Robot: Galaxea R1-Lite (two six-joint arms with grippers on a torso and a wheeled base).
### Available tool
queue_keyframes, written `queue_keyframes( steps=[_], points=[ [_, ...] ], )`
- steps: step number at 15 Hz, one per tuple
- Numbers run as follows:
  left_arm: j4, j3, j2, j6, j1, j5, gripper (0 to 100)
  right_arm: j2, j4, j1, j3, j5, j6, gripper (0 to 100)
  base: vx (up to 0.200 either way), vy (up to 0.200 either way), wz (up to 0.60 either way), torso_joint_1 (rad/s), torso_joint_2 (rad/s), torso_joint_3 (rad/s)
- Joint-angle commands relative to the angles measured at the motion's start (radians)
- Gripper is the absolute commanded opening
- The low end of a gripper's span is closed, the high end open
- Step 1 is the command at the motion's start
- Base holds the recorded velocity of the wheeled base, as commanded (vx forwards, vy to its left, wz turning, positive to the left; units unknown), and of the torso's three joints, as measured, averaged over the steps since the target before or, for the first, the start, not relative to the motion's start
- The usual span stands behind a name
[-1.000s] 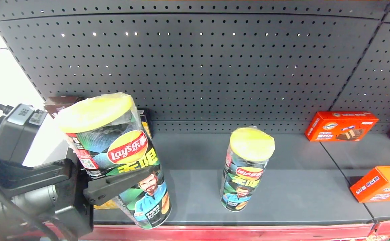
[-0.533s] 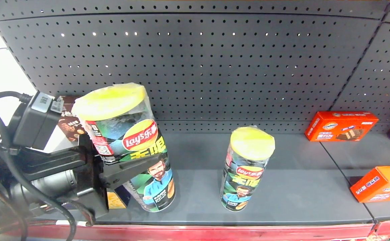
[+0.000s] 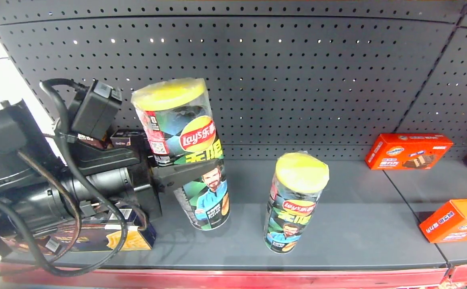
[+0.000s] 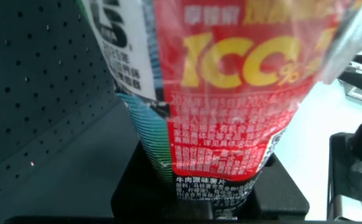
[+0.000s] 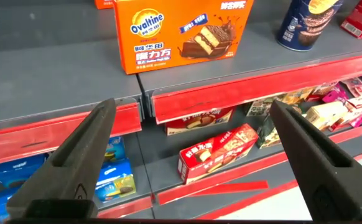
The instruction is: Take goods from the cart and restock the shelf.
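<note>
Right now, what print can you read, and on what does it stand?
"Lay's": on the held can and the standing can.
"100%": on the held can's back side.
"Ovaltine": on the orange box.
Fine print on the cans and boxes: too small to read.

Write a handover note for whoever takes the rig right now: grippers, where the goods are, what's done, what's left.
Left gripper: shut on the held can, which is tilted over the shelf, to the left of the second can.
Right gripper: open, empty.
Done: second can stands upright on the shelf.
Left: set the held can down upright, release it, then probably fetch more from the cart.
</note>
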Motion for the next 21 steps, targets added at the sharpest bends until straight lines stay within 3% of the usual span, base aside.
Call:
queue_keyframes(
  steps=[1,2,3,4,6,10,16,21],
  points=[
    [0.071,-0.041,0.017,0.013,0.007,0.01,0,0.004,0.0,0.0,0.0,0.0,0.0,100,0.0,0.0,0.0,0.0,0.0,0.0],
    [0.074,-0.047,0.027,0.055,0.018,0.023,0,0.004,0.0,0.0,0.0,0.0,0.0,100,0.0,0.0,0.0,0.0,0.0,0.0],
    [0.068,-0.064,0.07,0.116,0.062,0.018,0,0.004,0.0,0.0,0.0,0.0,0.0,100,0.0,0.0,0.0,0.0,0.0,0.0],
    [0.067,-0.087,0.095,0.128,0.067,0.004,0,0.004,0.0,0.0,0.0,0.0,0.0,100,0.0,0.0,0.0,0.0,0.0,0.0],
    [0.079,-0.173,0.142,0.119,0.064,-0.033,0,0.004,0.0,0.0,0.0,0.0,0.0,100,0.0,0.0,0.0,0.0,0.0,0.0],
    [0.123,-0.35,0.26,0.118,0.03,-0.042,0,0.004,0.0,0.0,0.0,0.0,0.0,100,0.0,0.0,0.0,0.0,0.0,0.0],
    [0.128,-0.476,0.395,0.122,-0.031,-0.069,0,0.004,0.0,0.0,0.0,0.0,0.0,100,0.0,0.0,0.0,0.0,0.0,0.0],
    [0.156,-0.64,0.55,0.122,-0.062,-0.085,0,0.004,0.0,0.0,0.0,0.0,0.0,100,0.0,0.0,0.0,0.0,0.0,0.0]
  ],
)
